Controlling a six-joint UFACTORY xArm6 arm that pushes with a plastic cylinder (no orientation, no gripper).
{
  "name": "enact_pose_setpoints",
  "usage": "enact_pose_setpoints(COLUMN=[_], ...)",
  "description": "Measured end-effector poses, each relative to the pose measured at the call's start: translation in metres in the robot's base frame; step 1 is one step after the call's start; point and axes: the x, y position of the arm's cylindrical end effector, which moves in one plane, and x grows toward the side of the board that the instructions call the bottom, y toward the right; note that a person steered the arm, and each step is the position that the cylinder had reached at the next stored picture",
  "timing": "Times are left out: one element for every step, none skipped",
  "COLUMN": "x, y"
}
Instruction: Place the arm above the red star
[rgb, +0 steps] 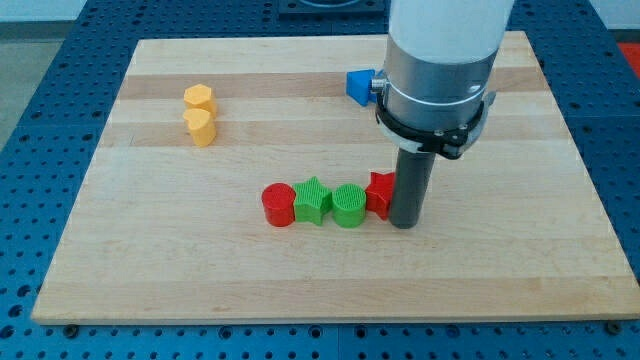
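Tip (404, 224) touching red star (380, 192) at row's right end, no fingers in view, bare board (500, 260) rightward.

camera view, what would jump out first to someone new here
The big white arm with its dark rod dominates; my tip sits against the view's right side of the red star. That star ends a tight row: red cylinder, green star, green cylinder.

My tip (404, 224) touches the red star (380, 193) on its right; green cylinder (349, 206) adjoins left.
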Motion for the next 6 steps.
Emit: enact_pose_setpoints(x=[0.001, -0.045, -0.088, -0.082, -0.076, -0.077], y=[0.043, 0.084, 0.07, 0.031, 0.009, 0.002])
